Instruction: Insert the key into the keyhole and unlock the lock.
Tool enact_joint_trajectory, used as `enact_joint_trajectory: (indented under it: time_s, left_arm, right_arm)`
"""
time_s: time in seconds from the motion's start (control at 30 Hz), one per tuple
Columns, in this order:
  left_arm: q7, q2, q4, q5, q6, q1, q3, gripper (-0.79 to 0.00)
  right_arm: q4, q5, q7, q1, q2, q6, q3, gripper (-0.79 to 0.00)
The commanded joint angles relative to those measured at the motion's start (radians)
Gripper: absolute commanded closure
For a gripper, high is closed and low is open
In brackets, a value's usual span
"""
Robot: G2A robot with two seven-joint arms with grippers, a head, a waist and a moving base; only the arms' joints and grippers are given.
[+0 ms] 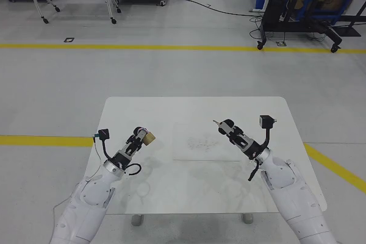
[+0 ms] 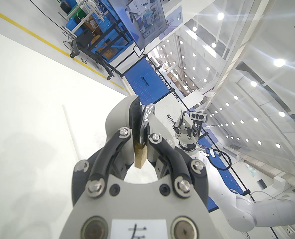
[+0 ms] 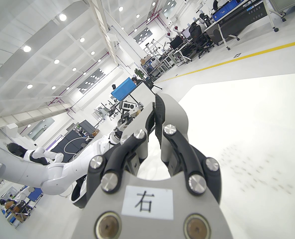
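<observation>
Two grippers hang above the white bench [image 1: 171, 183], one on each side of the patch of grey scuff marks [image 1: 201, 144] at its middle. Left of the scuff marks, the left gripper [image 1: 143, 137] holds the brass lock [image 1: 149, 138] lifted off the bench. In the left wrist view its fingers [image 2: 130, 110] are clamped on the steel shackle [image 2: 148, 111], and the lock's brass part hangs below them, between the black finger links.

Right of the scuff marks, and a little farther from the robot, the right gripper [image 1: 222, 126] is also off the bench. It pinches the key [image 1: 215, 122], a small thin piece jutting past the fingertips. In the right wrist view its ribbed pads [image 3: 159, 118] are pressed together with no gap between them. Lock and key are well apart, with the scuff marks lying between them.
</observation>
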Motion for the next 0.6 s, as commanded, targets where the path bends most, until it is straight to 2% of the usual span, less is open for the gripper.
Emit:
enact_joint_trajectory:
  time_s: [0.0, 0.33, 0.43, 0.53, 0.57]
  left_arm:
    - [0.0, 0.0, 0.0, 0.0, 0.0, 0.0, 0.0, 0.0]
    - [0.0, 0.0, 0.0, 0.0, 0.0, 0.0, 0.0, 0.0]
    - [-0.031, -0.008, -0.006, -0.096, 0.107, -0.014, 0.022, 0.0]
    - [-0.129, -0.017, 0.017, -0.27, 0.297, -0.063, 0.041, 0.0]
    - [-0.181, -0.019, 0.035, -0.326, 0.389, -0.085, 0.049, 0.0]
  right_arm:
    - [0.0, 0.0, 0.0, 0.0, 0.0, 0.0, 0.0, 0.0]
    - [0.0, 0.0, 0.0, 0.0, 0.0, 0.0, 0.0, 0.0]
    - [0.0, 0.0, 0.0, 0.0, 0.0, 0.0, 0.0, 0.0]
    - [0.0, 0.0, 0.0, 0.0, 0.0, 0.0, 0.0, 0.0]
    - [0.0, 0.0, 0.0, 0.0, 0.0, 0.0, 0.0, 0.0]
